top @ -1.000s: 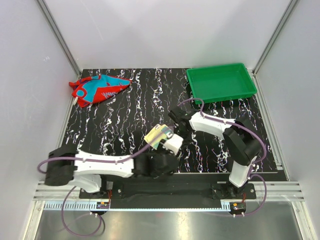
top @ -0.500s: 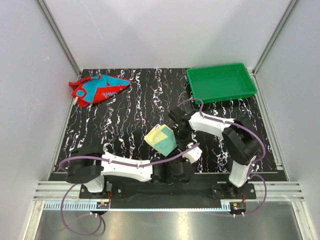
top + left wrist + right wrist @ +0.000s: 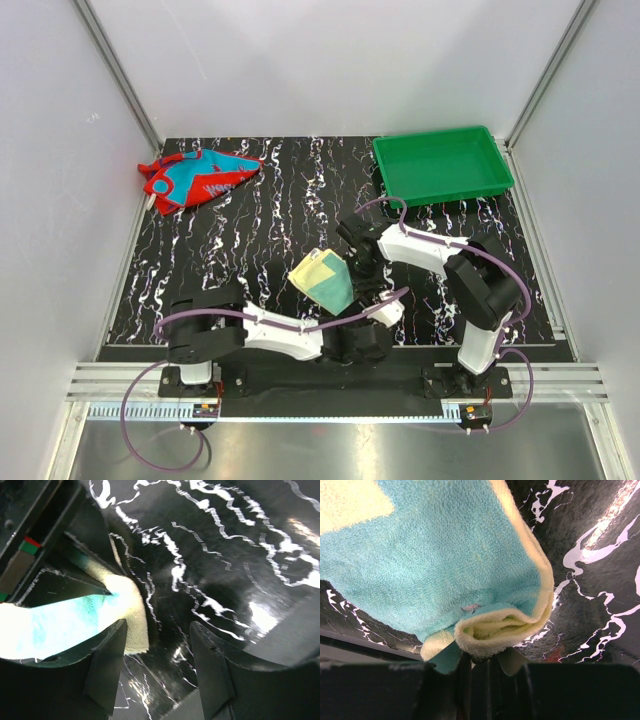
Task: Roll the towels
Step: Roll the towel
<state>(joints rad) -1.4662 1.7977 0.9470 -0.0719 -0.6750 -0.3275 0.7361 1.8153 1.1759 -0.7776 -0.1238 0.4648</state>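
Observation:
The pale yellow towel [image 3: 322, 279] with its teal patch lies at the mat's near middle. It fills the right wrist view [image 3: 445, 555], where one edge is doubled over into a thick fold. My right gripper [image 3: 480, 655] is shut on that folded edge, at the towel's right side [image 3: 353, 264]. My left gripper [image 3: 157, 630] is open and empty, low over the mat just right of and nearer than the towel [image 3: 372, 318]; the towel's corner [image 3: 127, 615] lies by its left finger. The red towel [image 3: 198, 176] with teal-blue patterns lies crumpled at the far left.
A green plastic tray [image 3: 443, 165] stands at the far right corner. The left arm lies stretched low along the mat's near edge [image 3: 270, 332]. The black marbled mat [image 3: 280, 215] is walled by white panels on three sides.
My left gripper has moved right and toward the near edge, away from the yellow towel. The towel lies about as it did a second ago. The right gripper stays put.

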